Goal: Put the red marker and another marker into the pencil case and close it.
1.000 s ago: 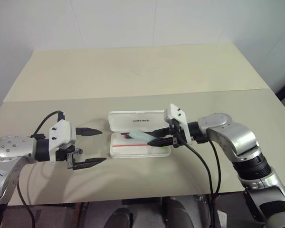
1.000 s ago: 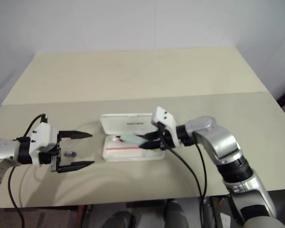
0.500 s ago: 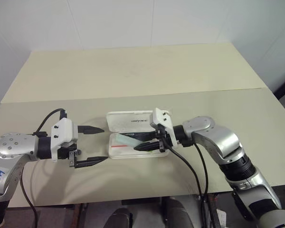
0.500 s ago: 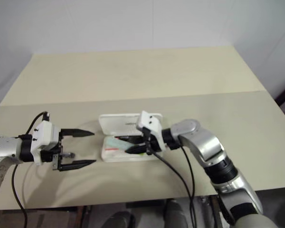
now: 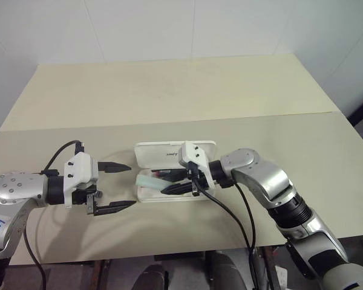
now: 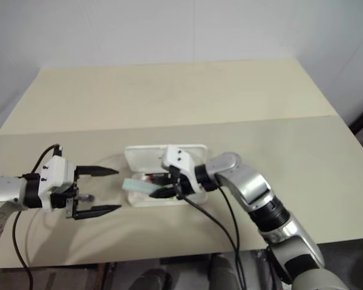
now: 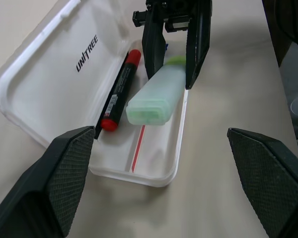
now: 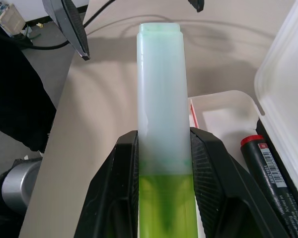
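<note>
The pale green marker (image 7: 156,97) is pinched by the right gripper (image 5: 172,183) above the tray of the open pencil case (image 5: 163,156), where the red marker (image 7: 117,90) lies. The left gripper (image 5: 122,186) is held spread to the case's left.

glossy white plastic pencil case (image 7: 54,89); frosted plastic green marker (image 7: 156,96); matt table (image 5: 169,90).

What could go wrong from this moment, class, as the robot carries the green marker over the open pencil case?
1. The right gripper holds the pale green marker tilted above the pencil case; released so, it might land across the rim.
2. It could drop onto the red marker already inside, leaving the lid unable to shut.
</note>
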Available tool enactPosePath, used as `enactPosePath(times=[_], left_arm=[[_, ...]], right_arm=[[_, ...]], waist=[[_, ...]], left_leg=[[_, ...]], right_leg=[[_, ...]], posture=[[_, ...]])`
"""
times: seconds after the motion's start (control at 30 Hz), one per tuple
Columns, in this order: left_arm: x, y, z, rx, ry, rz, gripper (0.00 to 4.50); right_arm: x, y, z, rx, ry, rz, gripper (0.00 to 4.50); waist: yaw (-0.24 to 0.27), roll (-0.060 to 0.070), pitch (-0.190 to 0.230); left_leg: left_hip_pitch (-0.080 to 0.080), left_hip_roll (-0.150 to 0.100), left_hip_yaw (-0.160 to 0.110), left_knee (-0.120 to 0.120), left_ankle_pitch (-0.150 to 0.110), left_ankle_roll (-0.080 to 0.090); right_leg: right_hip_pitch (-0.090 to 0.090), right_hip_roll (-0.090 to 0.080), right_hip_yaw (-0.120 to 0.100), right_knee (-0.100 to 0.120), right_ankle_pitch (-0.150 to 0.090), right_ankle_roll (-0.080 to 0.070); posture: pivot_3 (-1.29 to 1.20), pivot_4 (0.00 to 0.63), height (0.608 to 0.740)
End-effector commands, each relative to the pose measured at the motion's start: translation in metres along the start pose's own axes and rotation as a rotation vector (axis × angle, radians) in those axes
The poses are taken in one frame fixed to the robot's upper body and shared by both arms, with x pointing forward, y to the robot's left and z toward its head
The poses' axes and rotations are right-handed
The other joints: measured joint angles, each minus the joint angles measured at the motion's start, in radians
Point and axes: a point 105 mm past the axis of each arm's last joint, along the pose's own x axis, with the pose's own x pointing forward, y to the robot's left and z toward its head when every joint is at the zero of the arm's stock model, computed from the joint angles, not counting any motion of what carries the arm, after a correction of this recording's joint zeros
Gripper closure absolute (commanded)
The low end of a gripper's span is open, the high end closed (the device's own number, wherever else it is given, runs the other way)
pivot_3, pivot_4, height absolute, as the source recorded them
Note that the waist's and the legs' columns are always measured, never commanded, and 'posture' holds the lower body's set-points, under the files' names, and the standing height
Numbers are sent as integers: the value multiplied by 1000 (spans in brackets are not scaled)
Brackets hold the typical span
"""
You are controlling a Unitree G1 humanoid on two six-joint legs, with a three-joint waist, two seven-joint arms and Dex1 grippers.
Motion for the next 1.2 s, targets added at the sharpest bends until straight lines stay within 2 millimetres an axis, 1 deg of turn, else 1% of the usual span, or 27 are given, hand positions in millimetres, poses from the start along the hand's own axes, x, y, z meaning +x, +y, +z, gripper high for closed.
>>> enactPosePath(times=[0.03,0.27,0.47,0.6,0.87,0.9,1.0,1.07,1.13,1.17,1.2], left_arm=[[-3,0,10,61,-1,7,0],[-1,0,11,63,-6,8,0],[-2,1,11,63,-7,14,0],[-1,1,11,64,-9,16,0],[0,1,11,63,-13,17,0],[0,1,11,63,-13,16,0],[0,1,11,63,-14,16,0],[0,2,11,63,-15,17,0],[1,2,11,64,-16,18,0],[1,2,11,64,-16,18,0],[1,2,11,65,-17,18,0]], right_arm=[[1,0,3,-53,-6,11,3416],[0,-3,-7,-70,19,23,3416],[-2,2,-15,-72,46,68,3416],[-3,5,-17,-74,55,89,3416],[-1,2,-20,-85,61,76,3416],[-1,2,-19,-90,59,77,2637],[0,2,-18,-100,54,77,1700],[-1,4,-18,-90,52,92,880],[0,2,-17,-97,50,75,237],[0,1,-17,-103,48,71,46],[-1,0,-14,-104,38,63,46]], waist=[[0,0,0],[-2,0,0],[-2,0,0],[-2,0,0],[-2,0,0],[-2,0,0],[-2,0,0],[-2,0,0],[-2,0,0],[-1,0,0],[-2,0,0]], left_leg=[[0,1,0,0,0,-1],[0,2,1,0,-1,-1],[0,2,1,0,-1,-1],[0,2,1,0,-1,-1],[0,2,1,0,-1,-1],[0,2,1,0,-1,-1],[0,2,1,0,-1,-1],[0,2,1,0,-1,-1],[0,2,1,0,-1,-1],[0,2,1,0,-1,-1],[0,2,1,0,-1,-2]], right_leg=[[0,1,0,0,0,-1],[-1,2,0,0,0,-2],[-1,2,0,0,0,-2],[-1,2,0,0,0,-2],[-1,2,0,0,0,-2],[-1,2,0,0,0,-2],[-1,2,0,0,0,-2],[-1,2,0,0,0,-2],[-1,2,0,0,0,-2],[-1,2,0,0,0,-2],[-1,2,0,0,0,-2]], posture=[[0,150,740],[0,150,740],[0,150,740],[0,150,740],[0,150,740],[0,150,740],[0,150,740],[0,150,740],[0,150,740],[0,150,740],[0,150,740]])
